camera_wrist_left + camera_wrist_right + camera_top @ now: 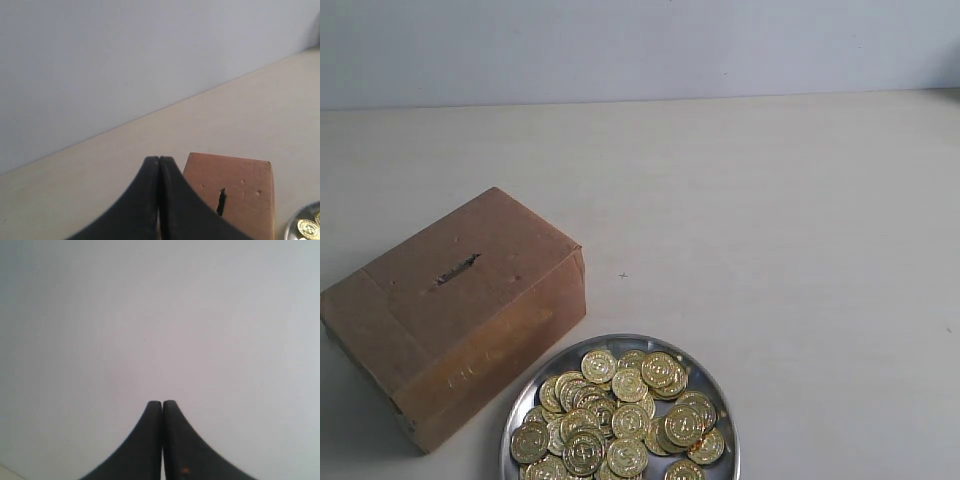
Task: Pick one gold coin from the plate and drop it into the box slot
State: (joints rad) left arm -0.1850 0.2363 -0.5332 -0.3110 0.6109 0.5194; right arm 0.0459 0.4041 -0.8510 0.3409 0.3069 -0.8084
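Exterior view: plate heaped with gold coins.

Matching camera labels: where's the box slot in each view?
Exterior view: box slot on the box top, left of centre, up-left of the plate.
Left wrist view: box slot between the shut fingers and the plate.
Right wrist view: not in it.
Shared landmark: the plate of gold coins, exterior and left wrist only.

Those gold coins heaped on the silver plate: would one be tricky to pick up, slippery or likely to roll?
Probably slippery: the gold coins look thin, flat and glossy. Being piled and overlapping on the plate, neighbours would likely shift. Dropped on edge, one might roll.
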